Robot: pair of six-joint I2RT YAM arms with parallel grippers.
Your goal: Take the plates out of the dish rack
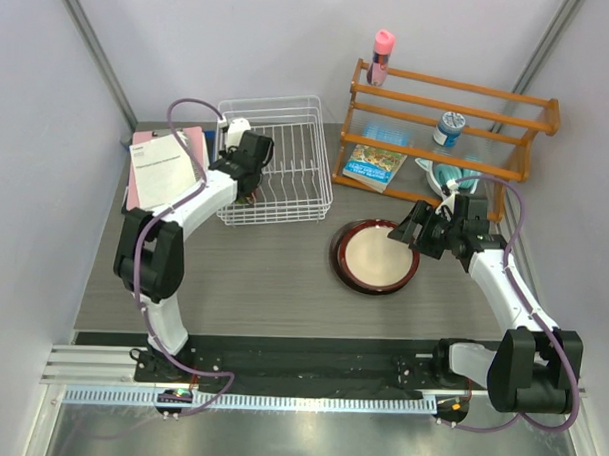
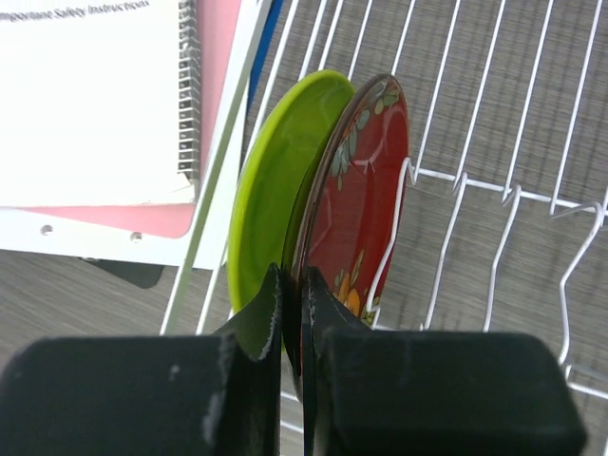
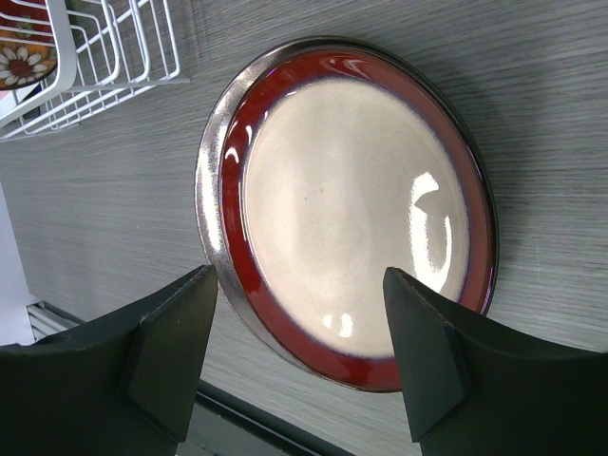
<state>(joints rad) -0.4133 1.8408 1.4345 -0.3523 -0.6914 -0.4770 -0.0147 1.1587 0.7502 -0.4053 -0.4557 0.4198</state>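
The left arm [image 1: 204,196] and right arm [image 1: 505,285] are showing white links between bulky black joints. A thin purple cable [image 1: 185,102] is looping loosely along each one, from base to wrist. The left fingers [image 2: 255,328] are showing matte black with pale scuffs; the right fingers [image 3: 176,337] are showing as plain black wedges.

**Surfaces in front of you**

You see a high gloss on the dark-red-rimmed plate [image 3: 351,209]: its glaze mirrors the lamps, and the outer edge looks almost metallic. The red floral plate [image 2: 356,199] is equally glossy, while the lime green plate [image 2: 275,180] is smooth with a softer sheen. The dish rack [image 2: 475,180] is smooth white coated wire. Your desk [image 3: 532,85] shows a matt grey wood grain. The right gripper [image 3: 296,280] has matt black jaws.
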